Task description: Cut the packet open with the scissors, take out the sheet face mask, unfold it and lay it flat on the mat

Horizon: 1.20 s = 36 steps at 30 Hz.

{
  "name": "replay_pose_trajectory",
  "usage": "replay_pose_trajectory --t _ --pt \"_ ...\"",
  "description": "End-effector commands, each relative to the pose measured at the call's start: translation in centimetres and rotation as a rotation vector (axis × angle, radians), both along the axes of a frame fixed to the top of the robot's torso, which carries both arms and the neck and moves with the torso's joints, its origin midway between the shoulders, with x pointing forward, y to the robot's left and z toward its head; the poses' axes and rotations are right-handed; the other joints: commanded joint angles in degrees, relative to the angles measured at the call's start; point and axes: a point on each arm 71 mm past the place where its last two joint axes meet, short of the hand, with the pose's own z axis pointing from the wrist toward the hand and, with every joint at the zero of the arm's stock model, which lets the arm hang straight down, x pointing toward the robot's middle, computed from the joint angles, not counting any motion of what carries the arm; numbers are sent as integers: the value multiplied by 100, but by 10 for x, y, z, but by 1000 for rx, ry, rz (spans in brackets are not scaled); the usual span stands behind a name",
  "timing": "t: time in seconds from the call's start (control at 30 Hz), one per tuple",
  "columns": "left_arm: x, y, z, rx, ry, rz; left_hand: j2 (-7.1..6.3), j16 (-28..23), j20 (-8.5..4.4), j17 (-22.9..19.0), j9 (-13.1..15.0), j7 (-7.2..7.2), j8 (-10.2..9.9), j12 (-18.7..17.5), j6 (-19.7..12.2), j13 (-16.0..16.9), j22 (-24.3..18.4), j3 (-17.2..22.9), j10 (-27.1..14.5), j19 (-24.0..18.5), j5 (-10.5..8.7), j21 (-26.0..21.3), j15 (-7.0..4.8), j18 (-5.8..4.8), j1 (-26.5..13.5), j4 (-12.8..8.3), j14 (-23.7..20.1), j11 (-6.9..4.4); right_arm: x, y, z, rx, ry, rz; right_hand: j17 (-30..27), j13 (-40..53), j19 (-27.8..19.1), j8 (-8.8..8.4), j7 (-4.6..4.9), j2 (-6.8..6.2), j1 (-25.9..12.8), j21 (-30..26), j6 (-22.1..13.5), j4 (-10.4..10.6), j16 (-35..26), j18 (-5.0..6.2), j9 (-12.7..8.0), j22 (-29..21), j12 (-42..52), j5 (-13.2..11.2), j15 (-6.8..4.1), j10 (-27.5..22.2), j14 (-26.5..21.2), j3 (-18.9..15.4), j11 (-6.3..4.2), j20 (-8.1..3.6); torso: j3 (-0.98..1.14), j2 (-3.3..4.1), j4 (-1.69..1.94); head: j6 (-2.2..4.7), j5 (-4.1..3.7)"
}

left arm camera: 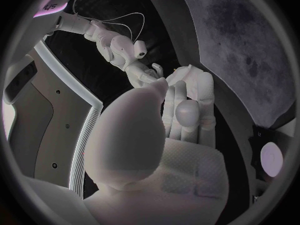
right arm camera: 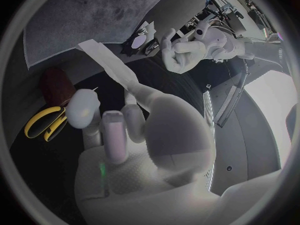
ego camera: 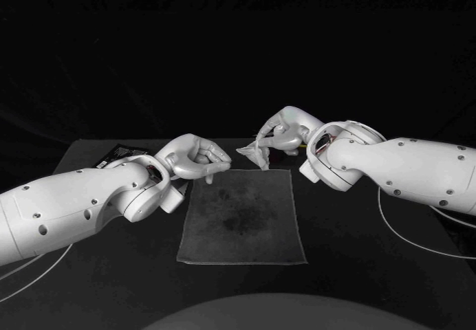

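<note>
Right robot hand [ego camera: 280, 136] on sheet mask [ego camera: 257, 154]

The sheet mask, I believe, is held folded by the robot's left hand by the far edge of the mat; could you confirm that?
Not quite: it is the right hand, not the left, that holds the folded sheet mask by the far edge of the mat, as the head view shows. The left hand is curled by the mat's far corner.

Place: robot lab test bench.
Setting: black table [ego camera: 99, 289], black backdrop [ego camera: 238, 62].
Rig: left arm [ego camera: 69, 206], right arm [ego camera: 417, 168], both white; loose cables [ego camera: 395, 230].
</note>
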Motion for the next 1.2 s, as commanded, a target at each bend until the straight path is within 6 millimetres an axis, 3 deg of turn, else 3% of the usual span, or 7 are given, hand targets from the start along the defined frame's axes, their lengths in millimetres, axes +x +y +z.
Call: replay_pose_trajectory --t 0.03,0.17,0.43,0.63,0.7,1.03,1.2 --pt "1 -7 -8 -7 27 26 -103 -130 97 -354 -16 74 -102 -211 -41 -81 -57 -107 -152 -32 18 -88 66 10 -192 -13 -160 66 -2 0 0 36 11 -32 769 439 34 72 -6 9 4 28 32 7 14 70 105 6 9 27 -40 187 460 24 -63 -16 3 8 -17 7 8" --pt "1 -13 -15 2 40 45 -150 -249 179 -621 -33 136 -214 -433 -91 -168 -122 -387 -337 -76 17 -194 138 21 -379 -15 -312 142 -4 2 -1 42 15 -24 757 436 28 73 -7 9 3 14 32 7 9 73 105 -2 5 27 -41 186 457 27 -64 -17 12 5 -16 8 17" --pt "6 -29 -23 -2 52 90 39 -286 230 -638 -81 154 -424 -652 -219 -231 -205 -1030 -490 -45 16 -305 175 34 -260 -18 -366 177 -10 9 -1 52 21 -1 757 437 27 76 -9 11 3 11 32 6 9 74 106 -3 6 27 -42 187 457 33 -65 -18 19 2 -15 10 23" --pt "9 -38 -26 10 80 97 254 -312 281 -643 -131 229 -587 -777 -337 -234 -276 -2109 -643 -16 23 -394 227 29 -183 15 -413 255 -14 14 -1 57 24 17 761 436 27 78 -10 12 4 8 31 5 10 75 106 -4 5 27 -43 188 458 37 -67 -19 22 7 -10 7 34" --pt "9 -41 -27 11 90 97 274 -316 290 -648 -134 247 -600 -777 -352 -231 -285 -2284 -664 -12 18 -406 244 33 -186 23 -424 262 -15 16 -1 58 26 24 761 436 27 78 -10 12 4 8 31 5 10 75 106 -4 5 27 -43 188 458 37 -67 -19 22 7 -9 9 33" --pt "11 -50 -26 -15 103 98 300 -307 299 -618 -133 243 -609 -766 -380 -228 -302 -2664 -731 -3 18 -425 249 35 -208 35 -431 264 -18 22 -2 60 32 46 754 432 26 79 -11 14 4 5 31 4 7 76 106 -6 -1 28 -44 186 457 42 -67 -19 15 5 -10 -1 29" --pt "10 -53 -25 -28 105 79 218 -319 300 -659 -131 241 -614 -762 -419 -229 -314 -2952 -796 -11 14 -442 252 34 -237 42 -473 265 -19 25 -3 60 35 54 754 432 26 79 -11 14 4 5 31 4 7 76 106 -6 -1 28 -44 186 457 42 -67 -19 16 6 -7 -3 25"
